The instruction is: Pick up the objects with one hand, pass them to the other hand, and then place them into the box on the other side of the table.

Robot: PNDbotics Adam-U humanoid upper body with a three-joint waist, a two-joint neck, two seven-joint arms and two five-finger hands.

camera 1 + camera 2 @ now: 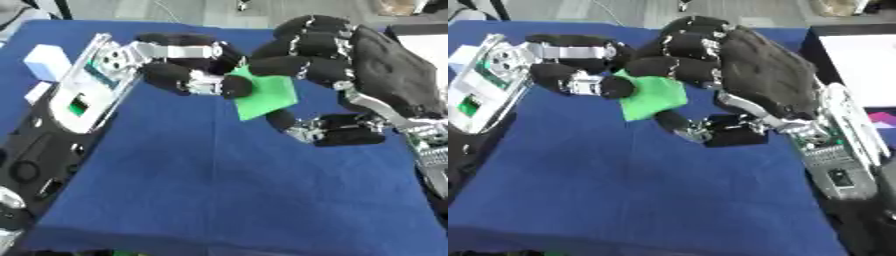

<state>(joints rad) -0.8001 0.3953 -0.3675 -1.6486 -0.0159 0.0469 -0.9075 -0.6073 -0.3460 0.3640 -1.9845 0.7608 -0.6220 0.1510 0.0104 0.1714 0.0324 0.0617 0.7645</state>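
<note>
Green flat object (267,95) held between both hands above the blue cloth (227,190).

It is gripped by the curled fingers of the left hand (188,67) on its left edge, while the fingers and thumb of the right hand (350,65) are closed around its right side. A white block (45,61) is seen at the far left.

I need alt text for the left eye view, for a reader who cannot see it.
Two black robot hands meet over a blue cloth, both touching a flat green object: the left hand reaches from the left, the right hand curls over it from the right. A white block lies at far left.
</note>
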